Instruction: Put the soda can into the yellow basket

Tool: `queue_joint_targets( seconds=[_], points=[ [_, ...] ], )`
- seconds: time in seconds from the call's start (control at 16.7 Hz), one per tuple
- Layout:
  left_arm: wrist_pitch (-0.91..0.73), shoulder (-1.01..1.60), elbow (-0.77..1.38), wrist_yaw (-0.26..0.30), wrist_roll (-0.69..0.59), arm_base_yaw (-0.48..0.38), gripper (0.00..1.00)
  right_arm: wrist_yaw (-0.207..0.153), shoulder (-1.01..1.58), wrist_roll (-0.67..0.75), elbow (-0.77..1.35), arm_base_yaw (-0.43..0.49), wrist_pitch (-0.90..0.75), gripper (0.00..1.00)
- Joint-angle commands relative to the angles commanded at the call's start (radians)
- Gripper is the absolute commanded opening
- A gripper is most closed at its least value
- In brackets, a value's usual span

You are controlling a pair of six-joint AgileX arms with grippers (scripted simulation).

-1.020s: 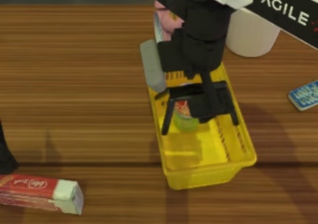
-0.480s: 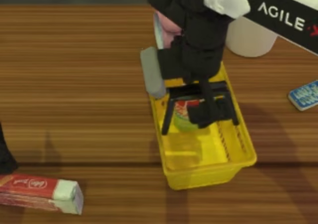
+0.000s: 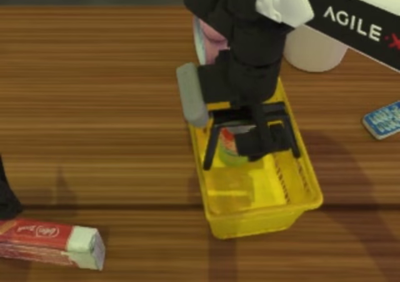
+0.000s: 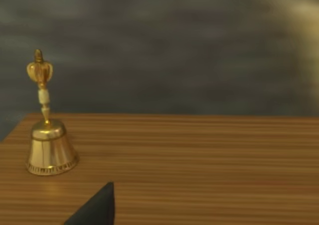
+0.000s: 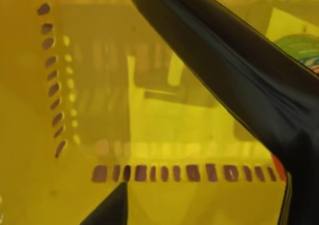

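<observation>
Soda can (image 3: 230, 146), red/green cylinder, sits w/ my right gripper (image 3: 250, 146) inside the yellow basket (image 3: 262, 213); can't tell if my fingers pinch it. Black handles cross over it. Grey block (image 3: 191, 94) on my right arm hangs over the slotted plastic rim, white mug (image 3: 315, 47) nearby. Left arm (image 3: 6, 194) parked at table's left edge.

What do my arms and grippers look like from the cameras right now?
The right arm is matte black and blocky, with a white panel and white AGILE lettering on a black link. Its right gripper has slim black fingers. Only a black sliver of the left arm shows at the table's left edge.
</observation>
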Motion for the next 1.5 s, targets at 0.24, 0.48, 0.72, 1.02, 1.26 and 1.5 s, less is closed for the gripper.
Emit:
queue_joint_targets(
  seconds=[0.24,0.48,0.72,1.02,1.26,1.5],
  points=[
    [0.000,0.000,0.000,0.000,0.000,0.000,1.00,0.000,0.000,0.000,0.000,0.000,0.000,0.47],
    [0.000,0.000,0.000,0.000,0.000,0.000,1.00,0.000,0.000,0.000,0.000,0.000,0.000,0.17],
    [0.000,0.000,0.000,0.000,0.000,0.000,1.00,0.000,0.000,0.000,0.000,0.000,0.000,0.00],
    [0.000,0.000,0.000,0.000,0.000,0.000,1.00,0.000,0.000,0.000,0.000,0.000,0.000,0.00],
    [0.000,0.000,0.000,0.000,0.000,0.000,1.00,0.000,0.000,0.000,0.000,0.000,0.000,0.00],
    [0.000,0.000,0.000,0.000,0.000,0.000,1.00,0.000,0.000,0.000,0.000,0.000,0.000,0.00]
  ],
)
